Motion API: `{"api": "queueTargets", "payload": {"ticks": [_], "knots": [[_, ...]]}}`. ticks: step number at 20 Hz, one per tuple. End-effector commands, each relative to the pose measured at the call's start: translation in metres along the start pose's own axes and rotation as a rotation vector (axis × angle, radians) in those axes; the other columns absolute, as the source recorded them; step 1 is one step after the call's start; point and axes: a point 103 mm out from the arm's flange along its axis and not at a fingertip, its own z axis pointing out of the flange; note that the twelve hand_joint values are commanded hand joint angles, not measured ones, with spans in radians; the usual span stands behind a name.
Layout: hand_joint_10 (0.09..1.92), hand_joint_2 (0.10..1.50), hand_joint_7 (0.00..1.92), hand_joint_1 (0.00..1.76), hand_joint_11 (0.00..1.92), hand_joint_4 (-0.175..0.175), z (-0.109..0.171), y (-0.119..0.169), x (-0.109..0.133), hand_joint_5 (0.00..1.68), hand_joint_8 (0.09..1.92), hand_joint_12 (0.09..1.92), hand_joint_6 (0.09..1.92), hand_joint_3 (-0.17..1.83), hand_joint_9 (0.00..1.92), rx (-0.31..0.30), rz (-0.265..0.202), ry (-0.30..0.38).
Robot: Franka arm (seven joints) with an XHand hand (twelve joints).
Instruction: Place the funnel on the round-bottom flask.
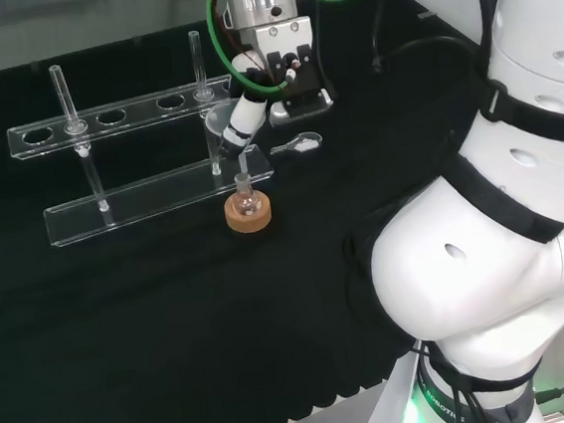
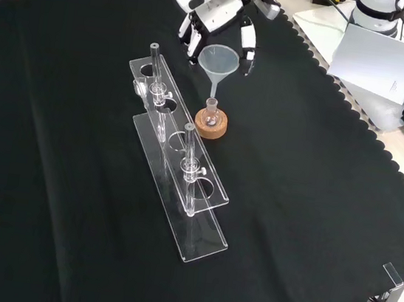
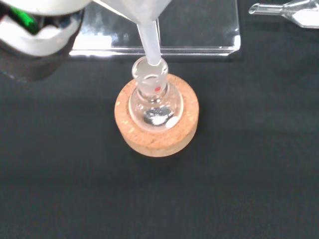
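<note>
On the black-clothed worktop (image 2: 317, 181), beside the clear tube rack (image 2: 177, 170), the round-bottom flask (image 3: 155, 102) sits upright in a cork ring (image 3: 157, 132). The funnel (image 2: 218, 62) stands over it, stem (image 3: 149, 45) just above the flask's mouth. The hand (image 2: 206, 3) is at the funnel's cone, fingers (image 2: 247, 47) curled on either side of it, apparently gripping. A small glass piece (image 1: 298, 144) lies nearby on the cloth.

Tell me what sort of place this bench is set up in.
Most likely a robotics lab bench staged for chemistry-style handling. Clear glassware stands on a black cloth: a test-tube rack, a round-bottom flask on a cork ring, and a funnel held by the robot's hand.
</note>
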Motion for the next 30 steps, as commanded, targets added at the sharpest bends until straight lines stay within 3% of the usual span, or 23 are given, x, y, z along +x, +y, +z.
{"api": "queueTargets", "payload": {"ticks": [1, 30], "knots": [[0.65, 0.95, 0.97, 1.01, 0.51, 0.175, 0.01, 0.003, 0.006, 0.99, 0.92, 1.3, 1.02, 0.31, 1.22, 0.015, 0.0, 0.002], [0.65, 0.95, 0.97, 1.01, 0.51, 0.175, 0.017, 0.016, 0.002, 0.99, 0.92, 1.31, 1.03, 0.3, 1.21, -0.002, -0.019, 0.011]]}}
